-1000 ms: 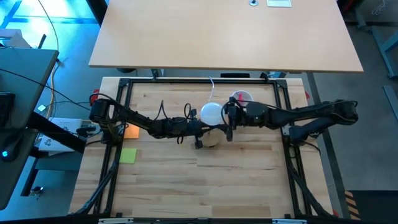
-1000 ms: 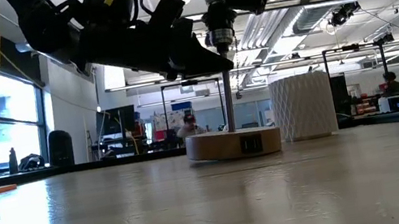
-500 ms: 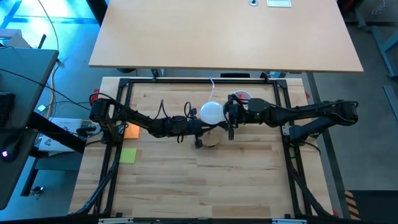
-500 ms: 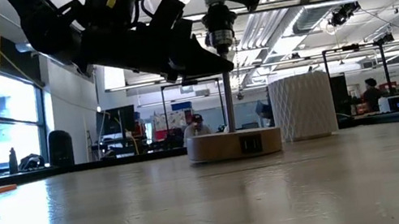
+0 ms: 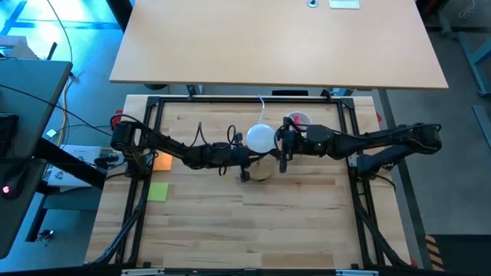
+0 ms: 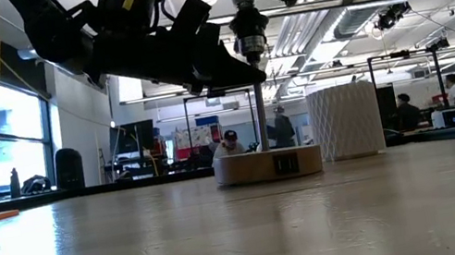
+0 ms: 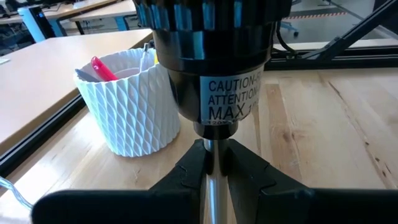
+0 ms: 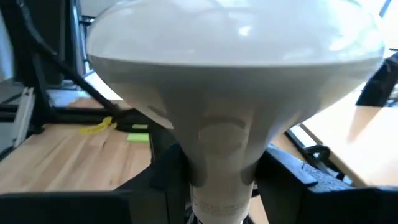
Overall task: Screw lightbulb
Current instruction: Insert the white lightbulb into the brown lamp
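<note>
Your right gripper [image 5: 281, 150] is clamping the lightbulb [image 5: 260, 139] by its tapered neck above the wooden base [image 6: 267, 164] at the table's middle. The bulb is standing upright, dome up, screw end down toward the black socket [image 7: 211, 68]. Your left gripper [image 7: 212, 163] is pinching the socket's metal stem [image 6: 259, 116].

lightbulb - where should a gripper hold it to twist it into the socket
On the narrow neck just above the screw base, coming in level from the side: the lightbulb stands upright on the socket, and the right gripper already pinches it there.
</note>
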Robot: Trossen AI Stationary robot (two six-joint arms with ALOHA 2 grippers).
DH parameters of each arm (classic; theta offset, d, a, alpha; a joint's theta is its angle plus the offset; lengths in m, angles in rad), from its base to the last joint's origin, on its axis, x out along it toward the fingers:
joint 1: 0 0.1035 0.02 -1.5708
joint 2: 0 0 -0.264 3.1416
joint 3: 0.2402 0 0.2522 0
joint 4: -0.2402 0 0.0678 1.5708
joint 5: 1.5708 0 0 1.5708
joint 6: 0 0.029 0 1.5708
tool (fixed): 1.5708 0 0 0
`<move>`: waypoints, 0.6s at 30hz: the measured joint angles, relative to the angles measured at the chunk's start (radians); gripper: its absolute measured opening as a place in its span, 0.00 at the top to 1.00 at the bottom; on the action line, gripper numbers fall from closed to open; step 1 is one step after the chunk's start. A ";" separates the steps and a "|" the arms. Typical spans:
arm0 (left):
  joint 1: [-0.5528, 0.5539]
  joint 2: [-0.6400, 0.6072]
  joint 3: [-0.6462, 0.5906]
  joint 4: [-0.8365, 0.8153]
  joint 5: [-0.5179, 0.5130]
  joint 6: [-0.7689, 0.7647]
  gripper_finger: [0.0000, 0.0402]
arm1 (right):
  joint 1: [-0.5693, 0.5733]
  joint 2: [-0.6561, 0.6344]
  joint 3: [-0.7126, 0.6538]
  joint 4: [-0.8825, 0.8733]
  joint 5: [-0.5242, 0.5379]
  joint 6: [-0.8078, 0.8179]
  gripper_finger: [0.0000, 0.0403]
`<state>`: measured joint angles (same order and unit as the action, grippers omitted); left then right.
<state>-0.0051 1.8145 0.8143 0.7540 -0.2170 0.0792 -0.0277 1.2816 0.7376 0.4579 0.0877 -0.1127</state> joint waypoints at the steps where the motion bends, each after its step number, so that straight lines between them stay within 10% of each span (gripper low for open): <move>1: 0.000 0.000 0.000 0.000 0.000 0.000 0.91 | 0.009 0.000 0.000 0.013 0.020 0.006 0.64; 11: -0.002 0.001 0.000 0.007 0.002 0.011 0.91 | 0.058 0.028 -0.229 0.535 0.160 0.107 0.64; 18: 0.000 0.002 0.000 0.021 0.002 0.012 0.91 | 0.059 0.065 -0.222 0.571 0.092 0.122 0.64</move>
<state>-0.0055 1.8164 0.8139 0.7746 -0.2150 0.0910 0.0309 1.3470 0.5157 1.0285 0.1793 0.0091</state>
